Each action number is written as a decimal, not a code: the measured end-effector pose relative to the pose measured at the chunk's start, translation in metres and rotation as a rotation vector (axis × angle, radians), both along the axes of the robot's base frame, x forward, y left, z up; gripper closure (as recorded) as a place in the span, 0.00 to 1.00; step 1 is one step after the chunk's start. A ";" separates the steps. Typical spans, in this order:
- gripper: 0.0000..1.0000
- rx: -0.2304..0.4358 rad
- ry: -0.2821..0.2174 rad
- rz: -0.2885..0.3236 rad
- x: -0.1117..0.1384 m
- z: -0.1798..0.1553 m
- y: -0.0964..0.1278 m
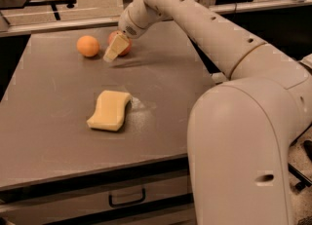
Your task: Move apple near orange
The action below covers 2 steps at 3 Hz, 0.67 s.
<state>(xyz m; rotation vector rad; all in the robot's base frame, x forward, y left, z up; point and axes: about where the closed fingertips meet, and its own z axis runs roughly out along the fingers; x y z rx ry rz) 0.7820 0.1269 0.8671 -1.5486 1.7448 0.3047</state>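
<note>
Grey-brown tabletop (58,160) across most of the frame, with a drawer front and its dark handle (126,199) along the lower edge. Beyond the far edge, at the top of the frame, pale floor and dark furniture legs.

Toward the upper left of the tabletop: orange (88,46), sitting on the surface, touched by nothing. Just right of it, across a narrow gap: apple (123,40), red-pink, covered at its lower left by the gripper (113,49). Gripper pale cream, angled down and leftward, lying against the front of the apple, tip close to the surface. Released, not clenched. Resting on the table, in the apple's case.

White arm (204,24) sweeping from the bulky rounded base (243,160) at lower right up to the upper middle.

Left of centre, lower down: pale yellow sponge (109,110), lying flat, slightly curved, well apart from both fruits and the gripper. Faint pale scuffing just right of it.
</note>
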 end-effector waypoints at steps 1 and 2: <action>0.00 0.047 -0.018 0.011 -0.002 0.006 -0.005; 0.00 0.129 -0.060 -0.018 -0.020 0.024 -0.039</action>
